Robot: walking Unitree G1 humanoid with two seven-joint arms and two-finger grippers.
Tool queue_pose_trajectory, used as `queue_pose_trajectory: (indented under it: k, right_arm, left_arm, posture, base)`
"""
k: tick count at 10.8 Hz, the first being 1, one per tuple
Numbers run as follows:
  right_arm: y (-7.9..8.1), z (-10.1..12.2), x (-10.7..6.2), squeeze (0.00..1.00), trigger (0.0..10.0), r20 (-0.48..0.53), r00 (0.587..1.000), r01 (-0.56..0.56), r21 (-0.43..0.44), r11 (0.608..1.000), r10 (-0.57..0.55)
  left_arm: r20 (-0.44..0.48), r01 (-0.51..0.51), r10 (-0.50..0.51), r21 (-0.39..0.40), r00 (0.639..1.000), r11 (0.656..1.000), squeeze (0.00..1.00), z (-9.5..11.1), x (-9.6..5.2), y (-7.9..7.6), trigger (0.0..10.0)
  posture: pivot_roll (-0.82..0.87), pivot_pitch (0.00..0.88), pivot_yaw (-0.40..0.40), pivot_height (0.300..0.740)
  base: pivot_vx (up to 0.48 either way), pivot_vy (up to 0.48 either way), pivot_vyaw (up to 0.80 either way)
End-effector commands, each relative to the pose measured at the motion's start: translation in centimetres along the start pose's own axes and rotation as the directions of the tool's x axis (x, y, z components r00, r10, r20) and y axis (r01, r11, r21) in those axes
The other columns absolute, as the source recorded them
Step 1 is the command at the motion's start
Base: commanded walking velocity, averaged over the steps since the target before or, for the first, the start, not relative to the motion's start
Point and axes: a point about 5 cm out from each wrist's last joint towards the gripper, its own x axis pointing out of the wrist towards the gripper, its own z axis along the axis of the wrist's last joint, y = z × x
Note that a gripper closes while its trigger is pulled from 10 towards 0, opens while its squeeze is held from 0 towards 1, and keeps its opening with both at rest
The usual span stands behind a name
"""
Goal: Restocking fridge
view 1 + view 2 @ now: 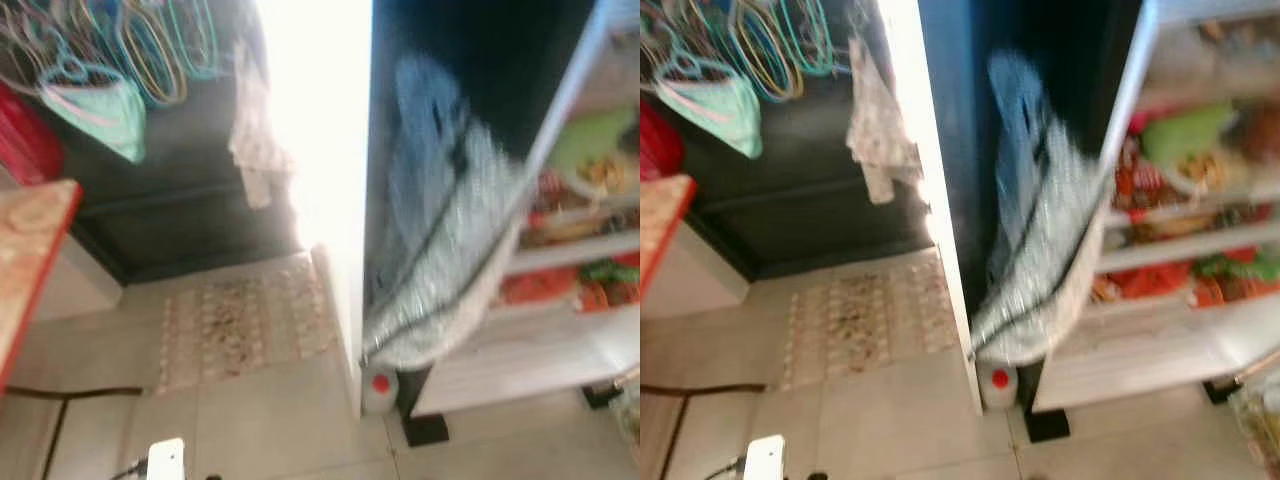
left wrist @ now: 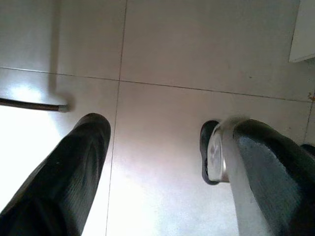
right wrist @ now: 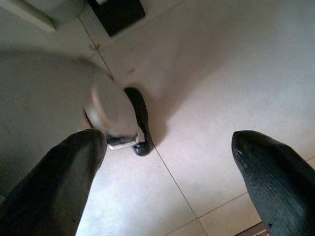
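The head views are blurred. The fridge [image 1: 560,340] stands open at the right, its white shelves packed with red packets [image 1: 540,285] and a green item [image 1: 590,135]. A sheet of bubble wrap [image 1: 440,250] hangs in front of the fridge's dark panel. My left gripper [image 2: 172,128] hangs open over bare floor tiles with nothing between its fingers. My right gripper [image 3: 170,140] is open too, also above the floor and holding nothing.
A small bottle with a red cap [image 1: 380,388] stands on the floor at the fridge's base. A patterned rug [image 1: 245,320] lies ahead. A red-edged table [image 1: 30,250] is at the left, hangers [image 1: 130,50] above it. A cable [image 1: 70,392] and a white device [image 1: 165,460] lie near my feet.
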Motion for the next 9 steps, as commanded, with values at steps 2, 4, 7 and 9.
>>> queue_pose_trajectory:
  k: [2,4,7,9]
  right_arm:
    - [1.1,0.3,0.2,0.0,10.0,0.011,0.999,-0.039,0.001,0.999,0.039]
    - [1.2,0.5,0.2,0.0,10.0,0.017,0.999,-0.045,0.0,0.999,0.045]
    - [1.0,0.4,0.2,0.0,10.0,0.023,0.999,-0.029,0.011,1.0,0.029]
    - [0.9,0.4,0.2,0.0,10.0,0.024,0.999,-0.029,0.015,0.999,0.029]
  left_arm:
    - [-0.026,-0.009,0.01,0.01,1.0,1.0,0.0,-0.6,-0.1,0.4,10.0]
    - [-0.014,-0.008,0.009,0.017,1.0,1.0,0.0,-0.4,-0.1,0.3,10.0]
    - [-0.042,-0.011,0.013,0.034,0.999,0.999,0.0,-1.3,-0.3,0.4,10.0]
    - [-0.051,-0.008,0.01,0.048,0.999,0.999,0.0,-1.5,-0.3,0.4,10.0]
  posture:
    - [-0.14,0.055,0.115,0.74]
    - [-0.13,0.058,0.1,0.74]
    - [-0.13,0.06,0.102,0.74]
    - [-0.14,0.061,0.106,0.74]
  base:
    - [0.0,0.0,0.0]
    - [0.0,0.0,0.0]
    - [0.0,0.0,0.0]
    - [0.0,0.339,0.0]
